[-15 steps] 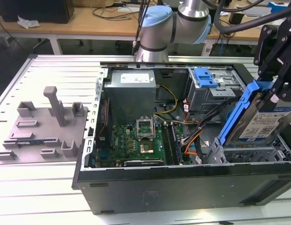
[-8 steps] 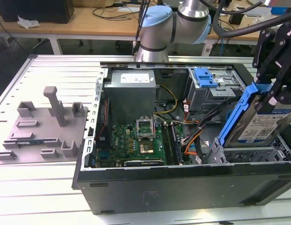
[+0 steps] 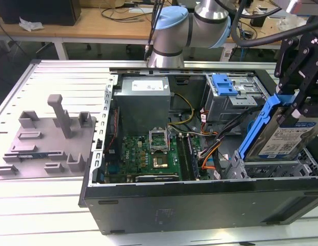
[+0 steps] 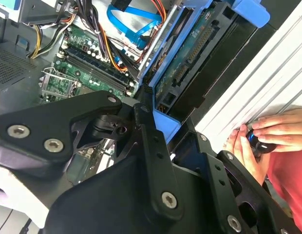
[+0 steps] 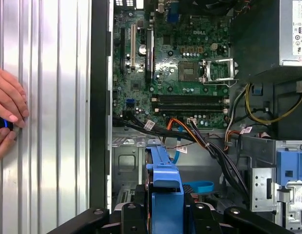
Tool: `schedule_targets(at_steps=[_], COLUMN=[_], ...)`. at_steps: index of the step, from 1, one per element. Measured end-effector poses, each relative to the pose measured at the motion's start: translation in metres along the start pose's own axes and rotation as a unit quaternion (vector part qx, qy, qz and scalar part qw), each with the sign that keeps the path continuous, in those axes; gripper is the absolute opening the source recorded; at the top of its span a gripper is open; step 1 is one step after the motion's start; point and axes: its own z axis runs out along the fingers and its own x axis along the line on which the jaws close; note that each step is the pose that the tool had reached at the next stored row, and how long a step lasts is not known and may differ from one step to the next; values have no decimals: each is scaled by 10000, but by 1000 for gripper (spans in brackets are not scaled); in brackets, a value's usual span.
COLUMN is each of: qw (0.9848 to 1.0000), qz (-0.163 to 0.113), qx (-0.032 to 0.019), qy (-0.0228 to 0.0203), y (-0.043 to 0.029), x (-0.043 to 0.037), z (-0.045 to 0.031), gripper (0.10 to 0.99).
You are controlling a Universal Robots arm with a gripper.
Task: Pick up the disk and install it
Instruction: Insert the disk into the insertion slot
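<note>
**A:** What carries everything?

**B:** A silver metal table [image 3: 51,82] with long parallel grooves. It runs from the upper left of the exterior view down to its lower edge.

**A:** And what lies on it?

**B:** An open black computer case [image 3: 200,205] lies on its side across the centre and the exterior view's right. At the exterior view's left, apart from the case, sits a grey plastic fixture [image 3: 46,138] with upright posts. In both wrist views, a person's hands [image 5: 7,117] rest on the grooved surface beside the case, around a small dark object [image 4: 262,144].
</note>
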Motion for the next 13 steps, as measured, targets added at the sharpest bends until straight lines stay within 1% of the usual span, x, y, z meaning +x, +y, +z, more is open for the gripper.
schedule_targets(at_steps=[13], qw=[10000], qz=[0], qx=[0], qy=[0], y=[-2], x=[7], z=[84], gripper=[369])
